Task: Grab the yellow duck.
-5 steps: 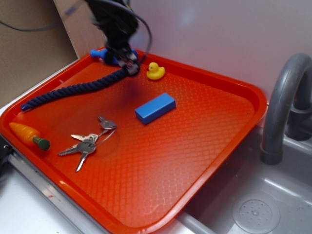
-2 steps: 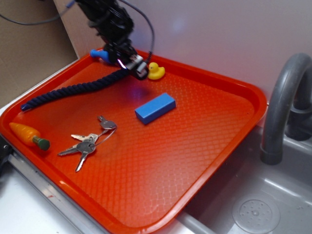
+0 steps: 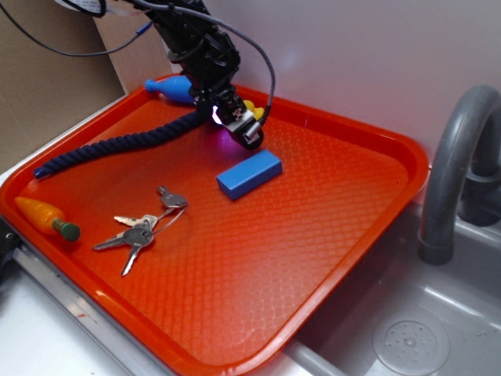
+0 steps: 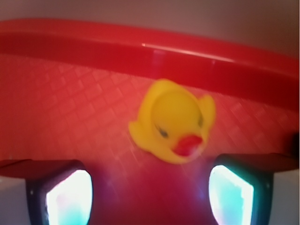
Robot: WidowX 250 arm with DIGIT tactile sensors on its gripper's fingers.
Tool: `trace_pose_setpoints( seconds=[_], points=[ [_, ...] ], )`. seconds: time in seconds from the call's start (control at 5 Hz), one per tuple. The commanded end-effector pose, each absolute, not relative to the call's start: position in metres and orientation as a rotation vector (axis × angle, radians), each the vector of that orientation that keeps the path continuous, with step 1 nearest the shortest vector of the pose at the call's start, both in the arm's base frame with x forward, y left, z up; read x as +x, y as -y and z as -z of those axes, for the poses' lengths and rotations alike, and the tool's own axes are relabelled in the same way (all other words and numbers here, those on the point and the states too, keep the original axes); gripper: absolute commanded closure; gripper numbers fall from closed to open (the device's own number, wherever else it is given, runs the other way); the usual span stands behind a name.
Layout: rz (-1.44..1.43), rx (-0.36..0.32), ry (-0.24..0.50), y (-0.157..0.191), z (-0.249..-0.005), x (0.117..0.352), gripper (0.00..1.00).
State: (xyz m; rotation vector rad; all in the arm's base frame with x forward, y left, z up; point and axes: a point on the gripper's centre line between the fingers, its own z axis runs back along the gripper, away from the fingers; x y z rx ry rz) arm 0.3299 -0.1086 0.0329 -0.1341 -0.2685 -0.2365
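Yellow duck (image 4: 172, 121): small bright-yellow rubber toy, round head, orange-red beak, dark eye marks. Upright on textured floor of red tray (image 4: 56, 112), close to tray's far rim, a little left of its middle. Exterior view: only yellow sliver (image 3: 249, 106) visible.

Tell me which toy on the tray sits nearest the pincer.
The yellow duck, right ahead of the open pincer by the tray's back rim. The orange carrot lies far off at the front-left corner.
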Motion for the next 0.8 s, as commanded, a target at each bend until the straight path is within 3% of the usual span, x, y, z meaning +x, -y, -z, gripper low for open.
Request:
trace_pose_setpoints(
  seconds=[0.0, 0.4, 0.6],
  points=[
    [0.257, -0.119, 0.326, 0.124, -0.045, 0.357, 0.0],
    [0.237, -0.062, 0.342, 0.112, -0.043, 0.371, 0.0],
    [0.18, -0.03, 0.387, 0.109, -0.043, 0.372, 1.0]
  ],
)
